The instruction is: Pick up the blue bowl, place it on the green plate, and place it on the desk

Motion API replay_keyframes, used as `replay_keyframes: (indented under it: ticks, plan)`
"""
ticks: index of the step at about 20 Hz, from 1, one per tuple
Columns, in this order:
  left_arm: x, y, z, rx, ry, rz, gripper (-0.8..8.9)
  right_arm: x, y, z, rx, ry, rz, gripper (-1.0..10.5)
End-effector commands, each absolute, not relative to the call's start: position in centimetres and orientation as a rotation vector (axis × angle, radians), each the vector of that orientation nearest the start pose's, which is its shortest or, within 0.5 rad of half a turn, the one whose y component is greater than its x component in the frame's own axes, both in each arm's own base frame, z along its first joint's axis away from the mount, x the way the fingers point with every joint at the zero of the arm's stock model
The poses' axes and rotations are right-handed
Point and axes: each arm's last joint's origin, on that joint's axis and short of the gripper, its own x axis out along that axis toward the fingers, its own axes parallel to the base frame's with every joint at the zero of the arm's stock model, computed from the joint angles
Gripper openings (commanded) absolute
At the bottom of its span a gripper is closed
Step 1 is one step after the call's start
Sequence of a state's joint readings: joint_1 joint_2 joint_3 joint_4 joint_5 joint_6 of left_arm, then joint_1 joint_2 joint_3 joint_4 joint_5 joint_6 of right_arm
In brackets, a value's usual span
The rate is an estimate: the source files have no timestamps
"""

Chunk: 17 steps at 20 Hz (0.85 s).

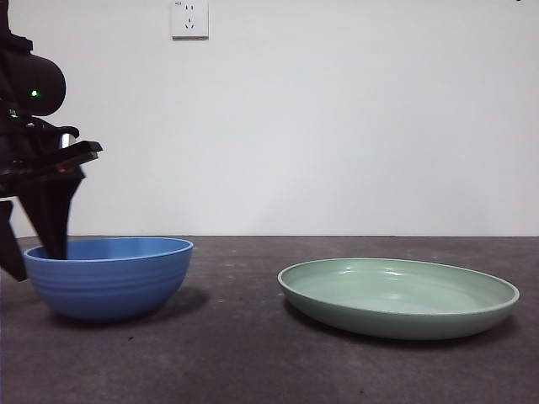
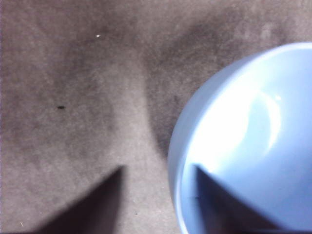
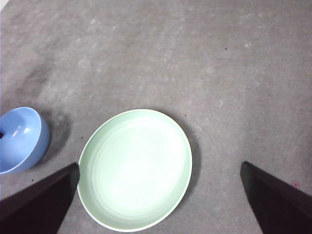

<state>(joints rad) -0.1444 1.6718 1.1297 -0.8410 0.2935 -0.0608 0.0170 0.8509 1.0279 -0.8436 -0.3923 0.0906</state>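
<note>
Blue bowl (image 2: 243, 141) blurred, edge-cropped

The bowl (image 1: 109, 278) was medium blue with faint horizontal ridges round its outer wall. The plate (image 1: 397, 296) was pale mint green and glossy inside. The surface (image 1: 253, 362) was dark grey-brown and speckled, the left tool (image 1: 38, 244) black.

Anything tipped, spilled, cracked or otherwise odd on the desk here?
Nothing stands out. The blue bowl and green plate both sit upright, apart and empty on the desk. The left gripper straddles the bowl's rim, open; the right gripper hangs open above the plate.
</note>
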Motion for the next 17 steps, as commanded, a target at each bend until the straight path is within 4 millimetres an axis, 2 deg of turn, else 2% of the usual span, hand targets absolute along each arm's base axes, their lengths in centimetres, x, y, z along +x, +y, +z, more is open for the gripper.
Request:
replay_keyframes:
  ticks: [1, 6, 9, 13, 17]
  plan:
    - [30.7, -5.4, 19.6, -0.137, 1.395, -0.335, 0.17, 15.2, 1.4, 35.1, 0.209, 0.654, 0.368, 5.9]
    - [30.8, -5.5, 20.0, -0.140, 1.392, -0.323, 0.17, 15.2, 1.4, 35.1, 0.209, 0.654, 0.367, 5.9]
    - [31.1, -6.9, 21.6, -0.136, 1.384, -0.338, 0.17, 15.1, 1.4, 35.1, 0.209, 0.654, 0.368, 5.9]
    - [31.4, -11.0, 24.7, -0.114, 1.337, -0.406, 0.18, 15.1, 1.4, 35.1, 0.210, 0.654, 0.368, 5.9]
    - [31.9, -17.2, 26.1, -0.036, 1.296, -0.505, 0.18, 15.1, 1.4, 35.1, 0.210, 0.656, 0.367, 5.9]
